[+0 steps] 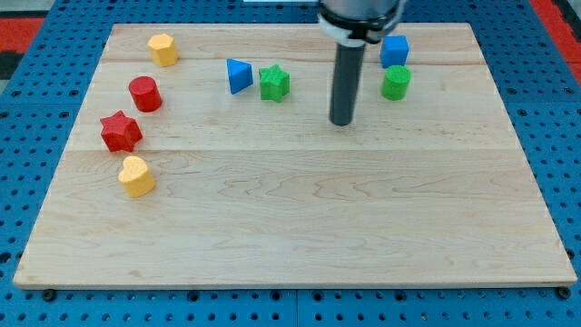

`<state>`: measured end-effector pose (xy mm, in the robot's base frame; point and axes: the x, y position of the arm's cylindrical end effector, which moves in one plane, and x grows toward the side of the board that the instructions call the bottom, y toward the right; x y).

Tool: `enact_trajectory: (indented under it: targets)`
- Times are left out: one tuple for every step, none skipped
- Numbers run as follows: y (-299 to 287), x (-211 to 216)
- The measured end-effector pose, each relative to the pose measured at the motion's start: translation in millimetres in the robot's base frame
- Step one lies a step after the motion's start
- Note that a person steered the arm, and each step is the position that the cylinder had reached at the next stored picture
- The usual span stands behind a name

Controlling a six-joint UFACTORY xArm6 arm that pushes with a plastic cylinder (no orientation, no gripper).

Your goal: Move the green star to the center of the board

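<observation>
The green star (pixel 274 83) lies on the wooden board (pixel 300 218) near the view's top, left of centre. A blue triangle (pixel 239 75) sits just to its left, nearly touching it. My tip (pixel 341 122) rests on the board to the right of the green star and a little lower, clearly apart from it. The dark rod rises from the tip toward the view's top.
A green cylinder (pixel 395 83) and a blue cube (pixel 394 50) stand right of the rod. At the left are a yellow hexagon block (pixel 162 49), a red cylinder (pixel 144 94), a red star (pixel 120 132) and a yellow heart-like block (pixel 136 176).
</observation>
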<state>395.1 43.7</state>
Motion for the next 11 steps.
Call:
enact_trajectory:
  targets:
    - [-54, 3]
    - [-105, 2]
    - [-152, -9]
    - [-149, -59]
    - [-141, -96]
    - [-77, -96]
    - [-66, -70]
    - [-66, -57]
    - [-74, -50]
    - [-76, -28]
    - [-76, -8]
